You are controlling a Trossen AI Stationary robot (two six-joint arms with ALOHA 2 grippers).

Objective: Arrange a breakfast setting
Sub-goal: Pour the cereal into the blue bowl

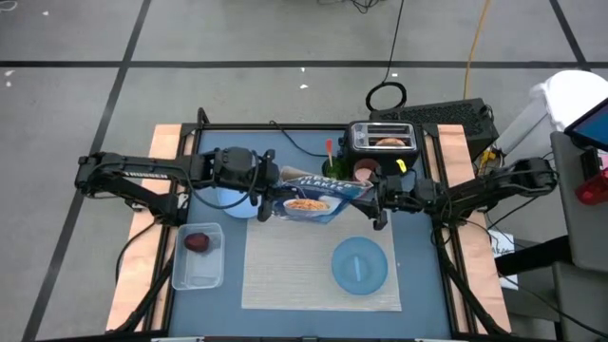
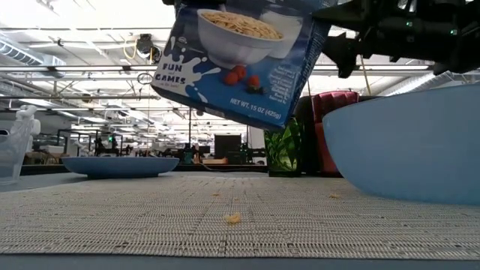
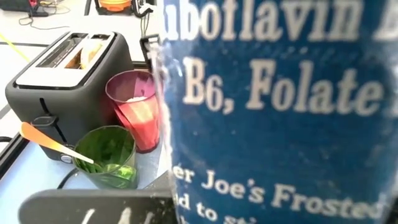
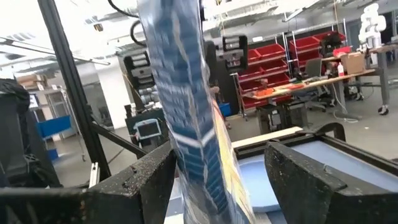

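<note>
A blue cereal box [image 1: 318,195] hangs tilted in the air over the placemat's far edge. My left gripper [image 1: 264,185] is shut on its left end. My right gripper [image 1: 373,201] is at its right end, fingers open either side of the box edge [image 4: 193,124]. The beige placemat [image 1: 285,275] carries the light-blue bowl [image 1: 359,266]. The light-blue plate [image 1: 220,198] lies under the left arm. The dark-red fruit [image 1: 197,242] is in the clear tub. The bagel [image 1: 389,142] sits in the toaster. The orange-handled spoon [image 3: 50,143] stands in a green cup [image 3: 106,155].
The black toaster [image 1: 383,140] stands at the back edge with a red cup [image 1: 366,171] and the green cup in front of it. The clear tub [image 1: 197,258] is left of the placemat. A cereal crumb [image 2: 234,218] lies on the placemat.
</note>
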